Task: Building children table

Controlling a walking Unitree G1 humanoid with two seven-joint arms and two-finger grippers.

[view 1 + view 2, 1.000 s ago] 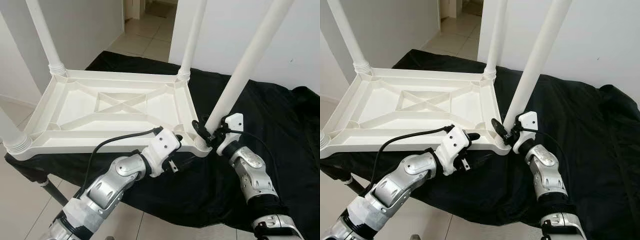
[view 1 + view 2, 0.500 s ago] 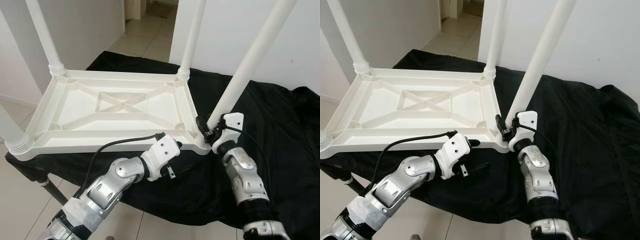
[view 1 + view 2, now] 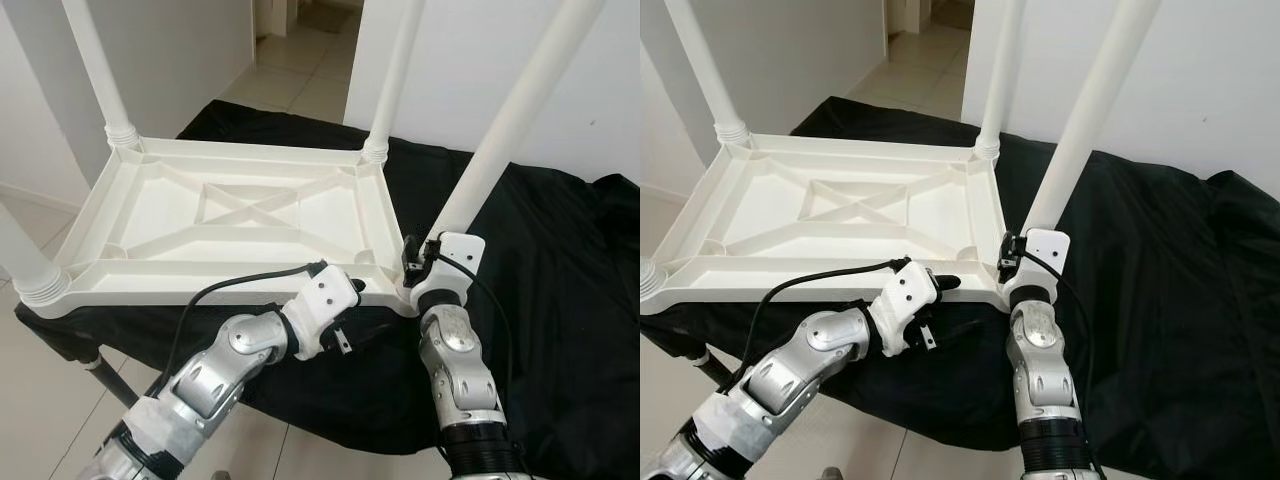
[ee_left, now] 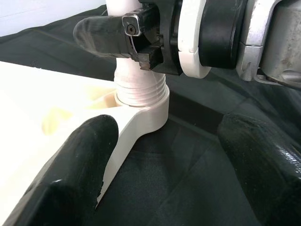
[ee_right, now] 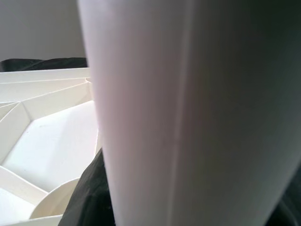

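Observation:
The white children's table (image 3: 200,285) lies upside down on a black cloth. Its near right leg (image 3: 500,140) stands tilted in the corner socket (image 4: 150,110), with threads showing at its base. My right gripper (image 3: 420,262) is shut on this leg just above the socket, and the leg (image 5: 188,113) looms close in the right wrist view. My left gripper (image 3: 356,310) is open at the table's front rim beside that corner. One of its fingers (image 4: 80,174) rests against the rim and the other stands apart over the cloth.
Two far legs (image 3: 95,60) (image 3: 395,70) and a near left leg (image 3: 20,260) stand up from the other corners. The black cloth (image 3: 560,260) spreads to the right. A dark metal stand leg (image 3: 100,378) slants over the tiled floor (image 3: 30,370) at left. White walls rise behind.
My right forearm has swung leftwards under the leg, and its gripper has turned around the leg's base. The left gripper has stayed at the front rim.

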